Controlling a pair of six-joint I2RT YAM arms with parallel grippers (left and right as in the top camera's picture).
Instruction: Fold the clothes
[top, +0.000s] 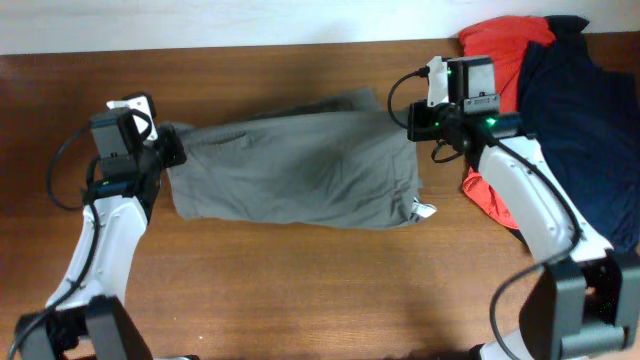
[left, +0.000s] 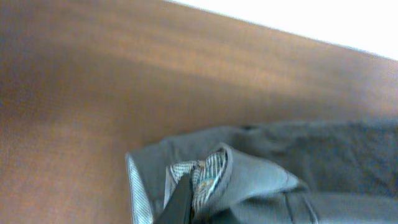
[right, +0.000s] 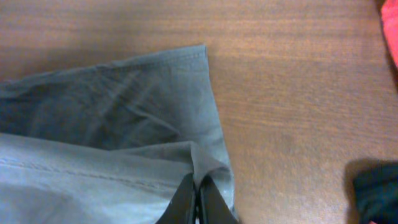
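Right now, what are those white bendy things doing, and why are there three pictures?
Those are two robot arms at a brown wooden table. One picture looks down from above; the other two come from small cameras on each arm's wrist. Between the arms lies a pair of wrinkled grey-khaki shorts. The left gripper is shut on one end of it, and the right gripper is shut on the other end, so the cloth is held between them. In the right wrist view you see the pinch up close. A red T-shirt and a dark navy garment wait at the side.
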